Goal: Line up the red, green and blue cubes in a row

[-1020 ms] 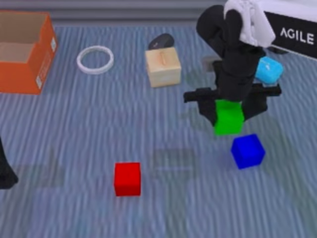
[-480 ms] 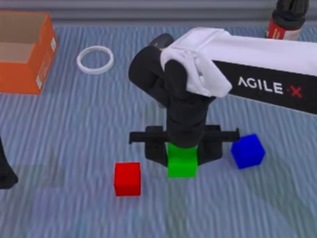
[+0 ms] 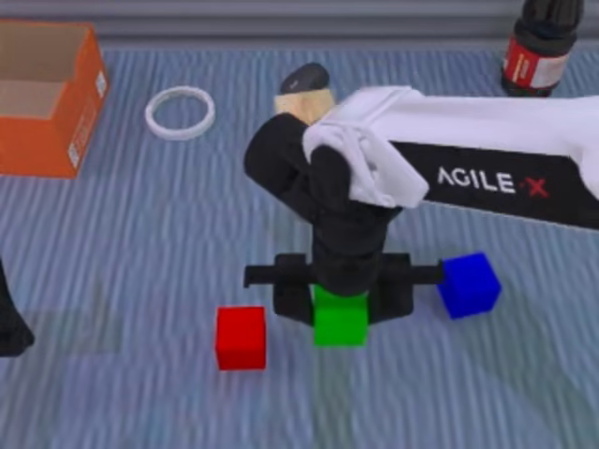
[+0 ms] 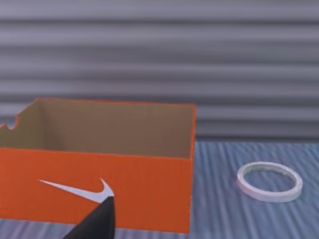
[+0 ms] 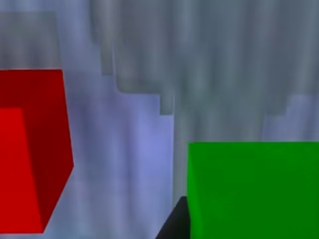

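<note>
Since half a second ago the right tool (image 3: 341, 297) has dropped a little and the green cube (image 3: 340, 318) it pinches now sits lower, about level with the red cube (image 3: 241, 338); a second ago the same cube was up by the blue cube (image 3: 469, 284), farther right. Right arm reaches in from the top view's right, tool pointing down, fingers pressed against the green cube's sides. Green cube lies between red and blue, near red but apart from it, blue a bit farther back. Whether green touches the surface cannot be told.

Worktop (image 3: 140, 234) is blue-grey with fine ribbing running across it, shadows of the arm falling on it. Behind it the left wrist view shows a grey wall of horizontal slats.

Left tool (image 3: 11, 323) is parked at the left edge; fingers cannot be told. Orange box (image 3: 70, 112) open at back left, white tape ring (image 3: 180, 112) beside it, tan block (image 3: 301, 105) and dark mouse (image 3: 304, 79) behind the arm, dark bottle (image 3: 538, 51) back right.
</note>
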